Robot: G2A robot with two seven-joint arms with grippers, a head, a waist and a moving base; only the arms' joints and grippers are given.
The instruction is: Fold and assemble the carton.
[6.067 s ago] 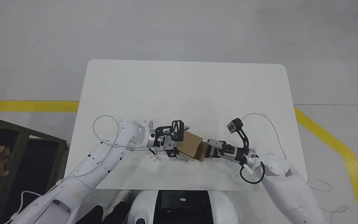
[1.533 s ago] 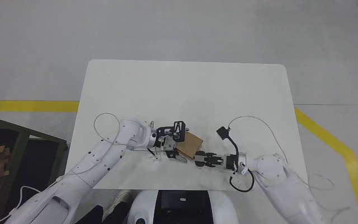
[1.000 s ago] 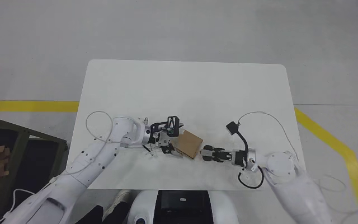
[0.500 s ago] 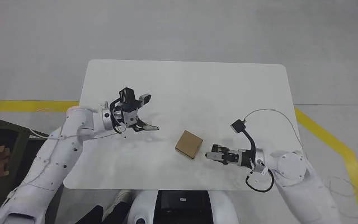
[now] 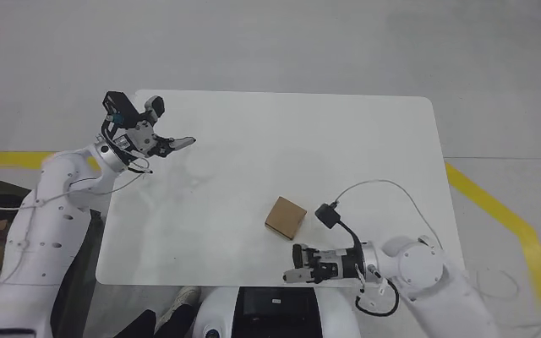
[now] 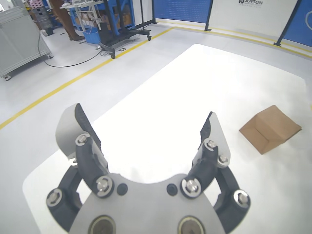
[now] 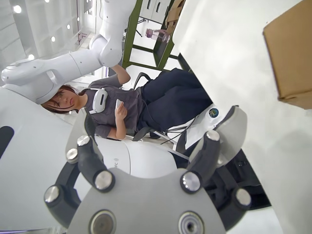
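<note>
The brown carton (image 5: 286, 217) stands closed on the white table (image 5: 338, 144), near its front middle, with nothing touching it. It also lies off to the side in the left wrist view (image 6: 269, 129) and at the edge of the right wrist view (image 7: 291, 59). My left gripper (image 5: 173, 144) hangs open and empty over the table's far left corner, well away from the carton; its two fingers are spread wide (image 6: 145, 122). My right gripper (image 5: 297, 264) is open and empty at the table's front edge, a short way in front of the carton, pointing left (image 7: 158, 120).
A dark green rack (image 5: 25, 220) stands on the floor left of the table. Yellow floor tape (image 5: 482, 203) runs past both sides. The table's back and right parts are bare.
Both grippers have let go of the carton and drawn back. The left arm swung up to the far left corner; the right one pulled to the front edge. The carton stays put.
</note>
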